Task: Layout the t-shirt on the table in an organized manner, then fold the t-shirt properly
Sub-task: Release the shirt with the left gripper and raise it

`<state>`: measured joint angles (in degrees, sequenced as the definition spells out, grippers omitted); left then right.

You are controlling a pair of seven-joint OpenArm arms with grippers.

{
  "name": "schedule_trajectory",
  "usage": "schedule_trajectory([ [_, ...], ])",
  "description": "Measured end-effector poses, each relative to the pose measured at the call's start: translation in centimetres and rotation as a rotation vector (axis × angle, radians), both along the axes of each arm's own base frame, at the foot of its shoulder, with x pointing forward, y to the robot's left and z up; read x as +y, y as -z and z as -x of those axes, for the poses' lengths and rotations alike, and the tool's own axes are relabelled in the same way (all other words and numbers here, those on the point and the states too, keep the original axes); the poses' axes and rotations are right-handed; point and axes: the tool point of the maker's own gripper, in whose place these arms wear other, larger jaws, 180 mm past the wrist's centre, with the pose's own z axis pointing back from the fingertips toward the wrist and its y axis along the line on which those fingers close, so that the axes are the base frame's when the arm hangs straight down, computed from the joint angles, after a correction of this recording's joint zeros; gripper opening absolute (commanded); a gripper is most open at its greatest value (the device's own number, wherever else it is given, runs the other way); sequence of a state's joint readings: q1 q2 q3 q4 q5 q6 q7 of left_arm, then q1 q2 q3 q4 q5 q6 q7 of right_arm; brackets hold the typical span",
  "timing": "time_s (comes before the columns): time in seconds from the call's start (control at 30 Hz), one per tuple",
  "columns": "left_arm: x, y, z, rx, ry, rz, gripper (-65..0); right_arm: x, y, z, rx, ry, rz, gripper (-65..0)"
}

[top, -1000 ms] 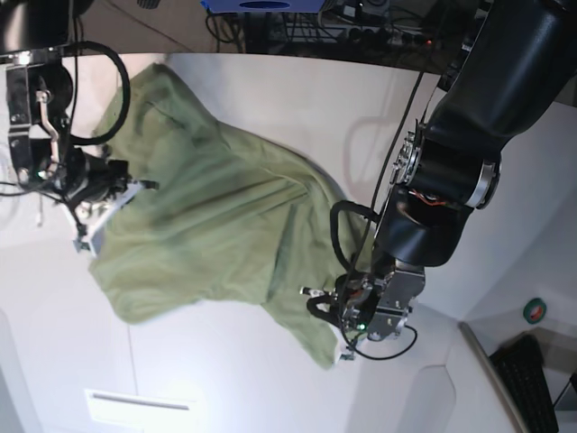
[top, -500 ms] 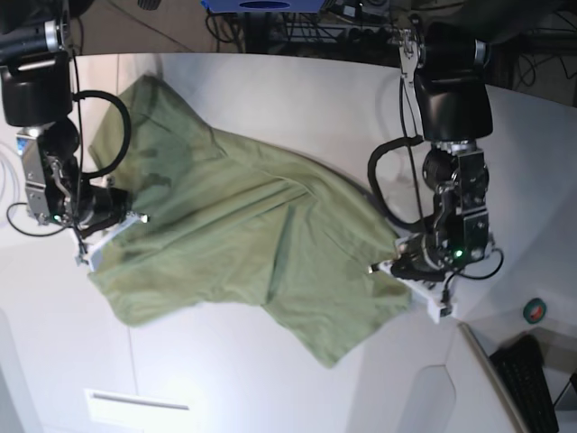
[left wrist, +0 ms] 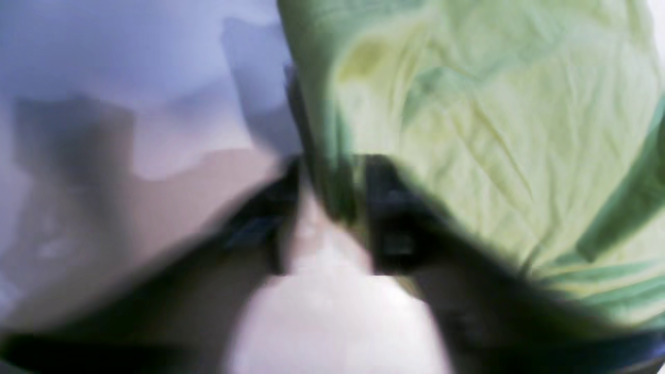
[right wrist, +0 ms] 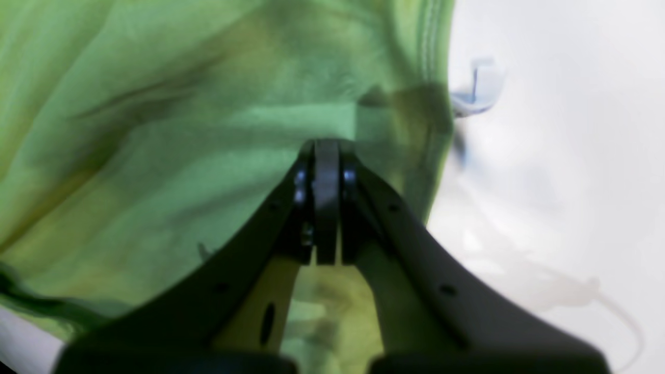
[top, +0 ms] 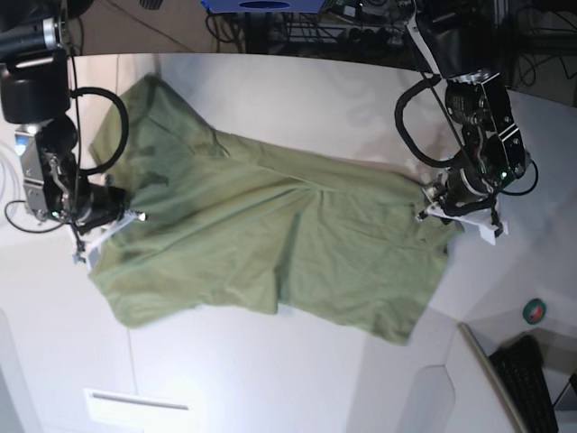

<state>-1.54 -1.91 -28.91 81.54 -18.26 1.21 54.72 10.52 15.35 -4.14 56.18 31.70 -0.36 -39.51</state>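
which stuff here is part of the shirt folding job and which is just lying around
Job:
t-shirt
table
left pincer
right pincer

Lying about:
green-and-red round thing
black keyboard
cables behind the table

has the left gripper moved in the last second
Yes. In the base view the left gripper went up and rightward, away from the table's near edge, stretching the t-shirt out.
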Motion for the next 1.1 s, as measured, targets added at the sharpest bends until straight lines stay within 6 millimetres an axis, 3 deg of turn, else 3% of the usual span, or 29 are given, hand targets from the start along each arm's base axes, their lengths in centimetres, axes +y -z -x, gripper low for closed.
schedule_trajectory([
  [0.1, -0.4, 0.8, 1.8, 0.001, -0.014, 0.085, -11.7, 0.0, 0.1, 0.1, 0.000, 0.001, 0.001, -65.0],
  [0.17, 0.9, 1.2, 3.8, -0.012, -0.111, 0.157, -3.5, 0.0, 0.1, 0.1, 0.001, 0.000, 0.001, -65.0],
  [0.27, 4.3, 1.0, 8.0, -0.010, -0.245, 0.154, -0.3, -0.2, 0.0, 0.1, 0.001, 0.003, 0.001, -65.0],
  [0.33, 5.5, -0.8, 9.3, -0.030, -0.239, 0.090, -3.1, -0.3, 0.0, 0.1, 0.000, 0.001, 0.007, -65.0],
  [0.4, 5.4, -4.2, 7.4, -0.116, -0.169, 0.030, -8.1, -0.3, -0.2, 0.0, -0.004, -0.007, 0.011, -65.0],
  [0.5, 2.9, -7.5, 3.3, -0.223, -0.009, 0.009, -18.1, -0.1, -1.0, 1.4, -0.010, -0.034, 0.044, -65.0],
  [0.6, 1.6, -7.3, 1.7, -0.204, 0.062, 0.009, -34.2, 1.9, -2.8, 2.3, -0.069, -0.094, 0.022, -65.0],
  [0.7, 1.6, -6.2, -0.7, -0.167, 0.094, 0.019, -60.9, 3.0, -4.5, 1.3, -0.125, -0.116, 0.004, -65.0],
  [0.73, 1.8, -6.1, -2.1, -0.162, 0.102, 0.018, -65.0, 3.1, -4.6, 1.1, -0.117, -0.116, 0.002, -65.0],
  [0.8, 2.4, -5.7, -4.6, -0.144, 0.061, 0.010, -65.0, 2.7, -4.6, 1.0, -0.104, -0.120, 0.014, -65.0],
  [0.87, 2.9, -4.6, -5.7, -0.073, -0.019, -0.013, -65.0, 2.6, -4.5, 1.4, -0.089, -0.121, 0.015, -65.0],
  [0.93, 2.1, -2.9, -5.5, 0.043, -0.037, 0.007, -65.0, 2.6, -4.2, 1.8, -0.074, -0.122, 0.014, -65.0],
  [1.03, -0.7, -3.1, -6.3, 0.127, 0.037, 0.045, -65.0, 2.8, -4.2, 1.8, -0.075, -0.121, 0.008, -65.0],
  [1.07, -1.3, -3.8, -7.2, 0.119, 0.053, 0.054, -63.0, 2.8, -4.2, 1.8, -0.076, -0.121, 0.009, -65.0],
  [1.1, -1.8, -4.6, -8.2, 0.099, 0.066, 0.058, -53.2, 2.7, -4.2, 1.7, -0.077, -0.121, 0.011, -65.0],
])
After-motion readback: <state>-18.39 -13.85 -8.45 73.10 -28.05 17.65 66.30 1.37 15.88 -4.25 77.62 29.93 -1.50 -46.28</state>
